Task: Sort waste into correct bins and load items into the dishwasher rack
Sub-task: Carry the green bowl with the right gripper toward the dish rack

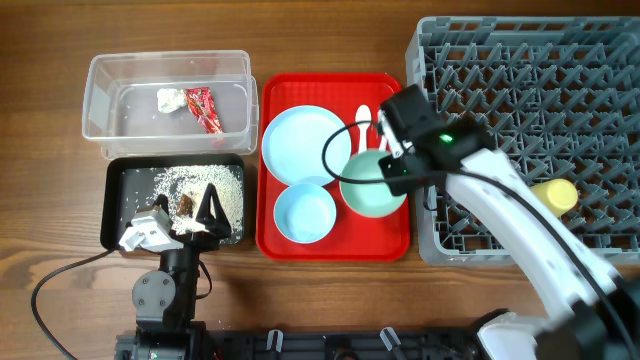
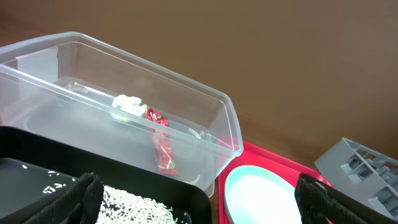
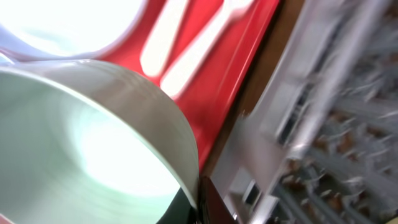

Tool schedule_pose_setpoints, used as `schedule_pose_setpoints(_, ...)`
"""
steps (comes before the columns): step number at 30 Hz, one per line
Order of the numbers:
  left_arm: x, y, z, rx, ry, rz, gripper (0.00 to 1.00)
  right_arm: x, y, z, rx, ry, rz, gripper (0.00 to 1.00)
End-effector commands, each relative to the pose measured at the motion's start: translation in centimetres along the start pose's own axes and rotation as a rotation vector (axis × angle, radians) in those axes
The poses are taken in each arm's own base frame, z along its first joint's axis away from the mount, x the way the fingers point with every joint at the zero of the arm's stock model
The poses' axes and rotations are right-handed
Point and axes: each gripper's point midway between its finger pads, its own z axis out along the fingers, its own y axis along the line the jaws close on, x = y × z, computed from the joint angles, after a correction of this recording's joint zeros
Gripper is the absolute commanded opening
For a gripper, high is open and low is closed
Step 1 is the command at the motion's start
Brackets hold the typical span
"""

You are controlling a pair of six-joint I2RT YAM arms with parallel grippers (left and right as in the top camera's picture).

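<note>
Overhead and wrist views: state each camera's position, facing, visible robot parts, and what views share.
Overhead: above the table, looking down; left arm, right arm show.
Left wrist: low over the black tray, facing the clear tub; open left gripper shows.
Right wrist: beside the pale green bowl, facing the dishwasher rack; right gripper pinches its rim.
Shared: clear tub, overhead and left wrist.

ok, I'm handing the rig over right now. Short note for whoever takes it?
Left gripper: open, empty, over the black tray.
Right gripper: shut on the pale green bowl rim, above the red tray, beside the rack.
Done: tissue and red wrapper in the clear tub; rice crumbs and brown scrap in the black tray; yellow cup in the rack.
Left: pale green bowl, plate, small blue bowl, spoon and fork into the rack.
</note>
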Motion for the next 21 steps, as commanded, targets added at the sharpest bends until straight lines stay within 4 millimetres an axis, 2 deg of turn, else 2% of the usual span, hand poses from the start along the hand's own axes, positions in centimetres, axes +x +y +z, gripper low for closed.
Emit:
schedule_pose_setpoints(1,0.0,0.3,0.0,-0.01,-0.004,-0.01,1.0,-2.7,-2.1,-6.2,0.065,-0.245,0.166,0.04)
schedule_pose_setpoints(4,0.0,0.3,0.0,-0.01,-0.004,-0.01,1.0,-2.2,-6.3,-10.0,0.226,-0.373,0.384,0.04)
schedule_pose_setpoints(7,0.0,0.3,0.0,-0.01,-0.004,-0.01,1.0,-0.1,-10.7,-13.8,0.416,-0.487,0.609,0.04)
schedule_pose_setpoints(11,0.0,0.3,0.0,-0.01,-0.004,-0.01,1.0,2.1,-13.9,-16.7,0.561,-0.557,0.735,0.04)
schedule_pose_setpoints(16,0.0,0.3,0.0,-0.01,-0.004,-0.01,1.0,4.3,-17.5,-16.8,0.749,-0.502,0.823,0.04)
schedule_pose_setpoints(21,0.0,0.3,0.0,-0.01,-0.004,-0.01,1.0,4.1,-20.2,-14.0,0.875,-0.39,0.839,0.04)
